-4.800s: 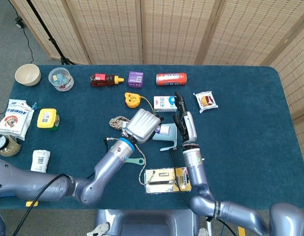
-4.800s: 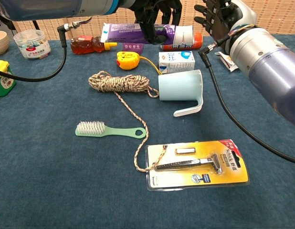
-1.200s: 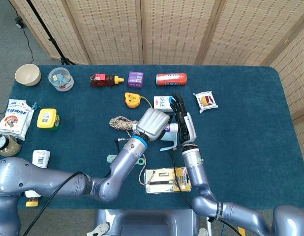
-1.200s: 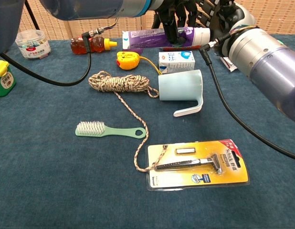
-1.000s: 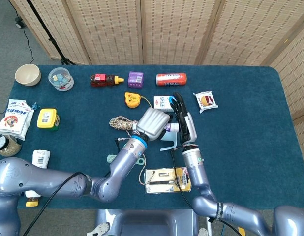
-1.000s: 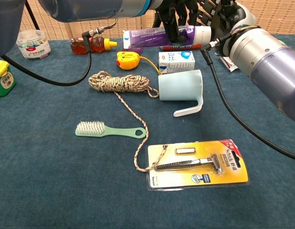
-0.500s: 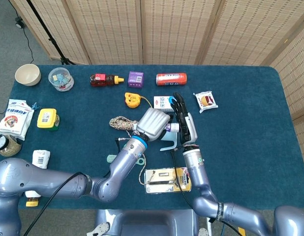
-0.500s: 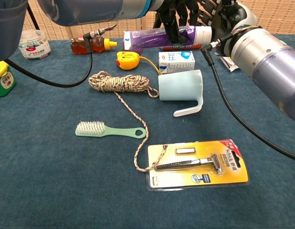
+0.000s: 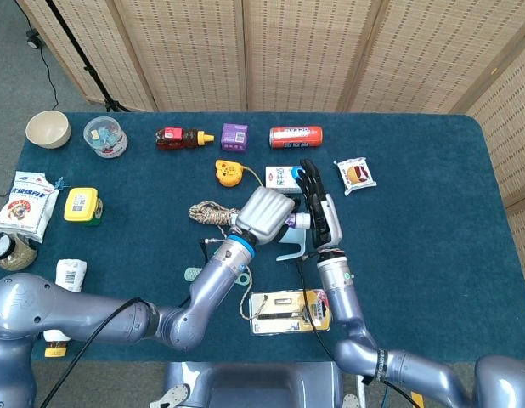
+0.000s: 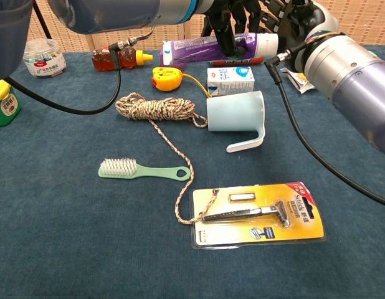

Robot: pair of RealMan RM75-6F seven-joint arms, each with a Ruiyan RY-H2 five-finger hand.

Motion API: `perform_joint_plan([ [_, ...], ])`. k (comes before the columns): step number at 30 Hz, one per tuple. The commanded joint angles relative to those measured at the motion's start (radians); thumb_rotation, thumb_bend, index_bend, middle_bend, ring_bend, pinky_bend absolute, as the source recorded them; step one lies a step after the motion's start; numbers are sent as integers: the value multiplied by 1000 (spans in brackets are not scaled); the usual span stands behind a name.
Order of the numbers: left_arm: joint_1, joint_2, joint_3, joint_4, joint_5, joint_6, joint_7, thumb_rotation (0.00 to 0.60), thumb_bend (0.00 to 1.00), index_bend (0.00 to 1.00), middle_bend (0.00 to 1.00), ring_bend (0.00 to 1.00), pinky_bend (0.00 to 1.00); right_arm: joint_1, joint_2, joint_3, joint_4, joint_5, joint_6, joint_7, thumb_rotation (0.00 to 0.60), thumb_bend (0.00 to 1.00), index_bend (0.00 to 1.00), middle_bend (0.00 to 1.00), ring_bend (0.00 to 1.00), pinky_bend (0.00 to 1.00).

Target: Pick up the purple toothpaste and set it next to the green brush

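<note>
Two views | chest: left hand [image 10: 233, 18] grips purple toothpaste [image 10: 205, 48] | head: tube hidden | right hand [image 9: 318, 208] unclear

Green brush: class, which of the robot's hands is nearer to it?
Left. The left hand holds the toothpaste up above the cup, beyond the brush. The right hand is further right, past the cup.

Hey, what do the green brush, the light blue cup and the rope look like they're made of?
Green brush: likely moulded plastic, matte mint handle with a hanging hole, and pale bristles that look synthetic.
Light blue cup: probably plastic too, with an opaque, smooth, softly matte wall and a thin flat handle.
Rope: braided fibre, speckled tan and dark strands; whether cotton or synthetic cannot be told.
</note>
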Motion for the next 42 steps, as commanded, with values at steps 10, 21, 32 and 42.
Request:
perform_joint_plan([
  [10,52,64,25,-65,59,14,-24,600,1000,632,492,537,585,-5,39,-1,28,-16,2,-20,126,0,0,0,0,0],
  [21,138,124,108,-136,180,9,-70,600,1000,632,492,531,585,-18,99,-5,39,-21,-9,-32,125,0,0,0,0,0],
  [32,222,116,200,-125,291,-10,-121,600,1000,617,492,508,585,-28,143,-14,41,-14,-21,-37,127,0,0,0,0,0],
  [42,286,89,265,-68,311,-34,-134,600,1000,560,447,463,585,-28,164,-14,51,-6,-26,-37,126,0,0,0,0,0],
])
